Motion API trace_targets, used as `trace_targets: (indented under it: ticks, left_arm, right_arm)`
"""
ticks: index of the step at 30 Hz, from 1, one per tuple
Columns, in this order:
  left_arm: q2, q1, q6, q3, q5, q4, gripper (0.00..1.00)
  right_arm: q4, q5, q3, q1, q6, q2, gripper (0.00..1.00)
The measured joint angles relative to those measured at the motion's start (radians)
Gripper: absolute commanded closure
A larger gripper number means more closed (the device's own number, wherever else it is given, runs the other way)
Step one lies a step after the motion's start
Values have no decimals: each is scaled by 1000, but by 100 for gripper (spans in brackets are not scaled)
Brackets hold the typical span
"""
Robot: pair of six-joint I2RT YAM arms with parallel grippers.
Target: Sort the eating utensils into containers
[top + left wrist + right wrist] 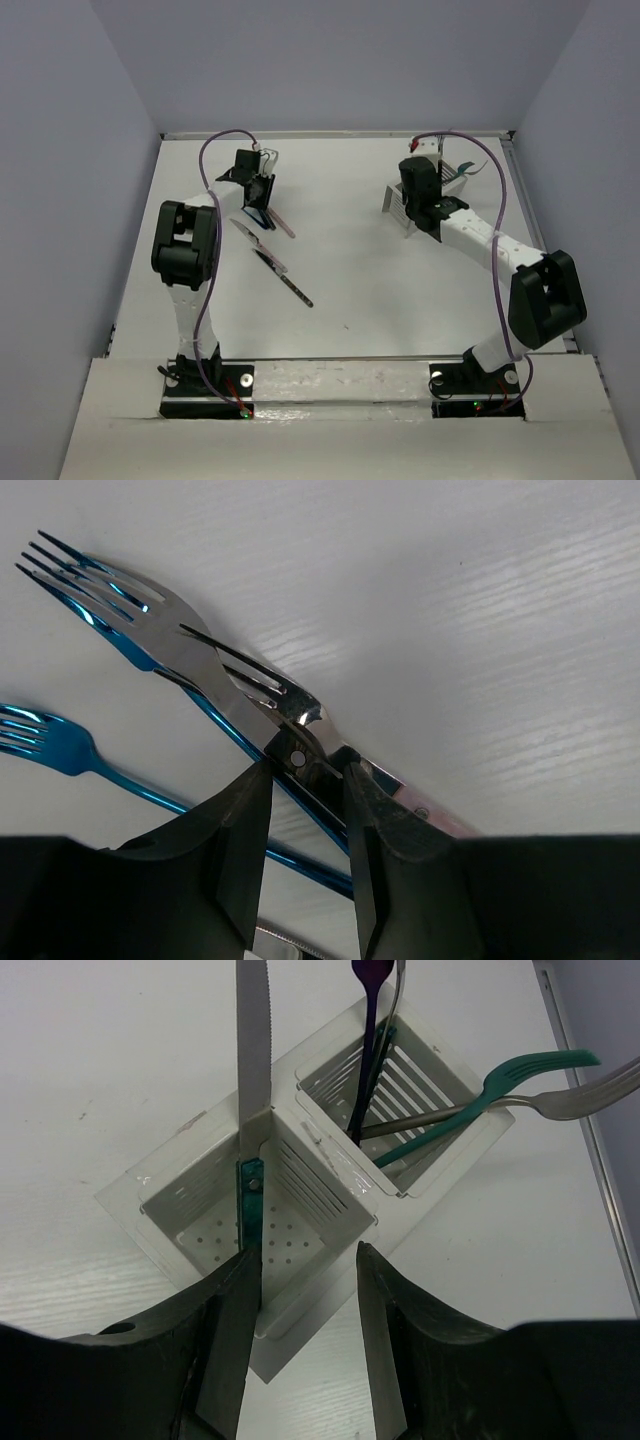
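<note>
The teal-handled knife [252, 1050] stands handle-down in the near compartment of the white caddy [318, 1182], its serrated blade leaning out past the rim. The far compartment holds a purple-handled utensil [368, 1020], a teal fork [520, 1065] and a silver fork [590, 1095], all tilted over the edge. The right hand [308, 1260] hangs over the near compartment with its fingers apart. The knife lies along one finger only, so it is not clamped.

Across the desk [400, 300], a pink-handled fork [300, 715] lies crossed over a blue fork [150, 630], with a second blue fork [55, 745] just beside them. The left hand [307, 770] straddles the crossed necks, fingers part-closed. I cannot tell whether they are pinching yet. A dark-handled knife [298, 292] and other pieces lie loose nearer the arm bases.

The likeliest slip is on the left. Closing here could take both crossed forks, or catch the pink one off-centre so that it swivels or drops on the lift. On the right, the finger beside the knife could drag it back out as the hand rises. The caddy also looks top-heavy, with long utensils leaning outward, so a nudge might tip it.
</note>
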Motion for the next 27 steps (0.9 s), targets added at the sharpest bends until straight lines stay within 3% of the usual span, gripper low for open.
trace_targets:
  ticks: [11,17,27]
  left_arm:
    - [-37,14,19,-54,1,18,55]
    - [-37,37,17,-47,10,11,66]
    - [-23,43,6,12,67,-36,66]
  right_arm:
    - [-1,3,0,12,-18,2,51]
    - [0,10,0,13,-27,13,51]
    - [-1,36,0,19,-40,23,51]
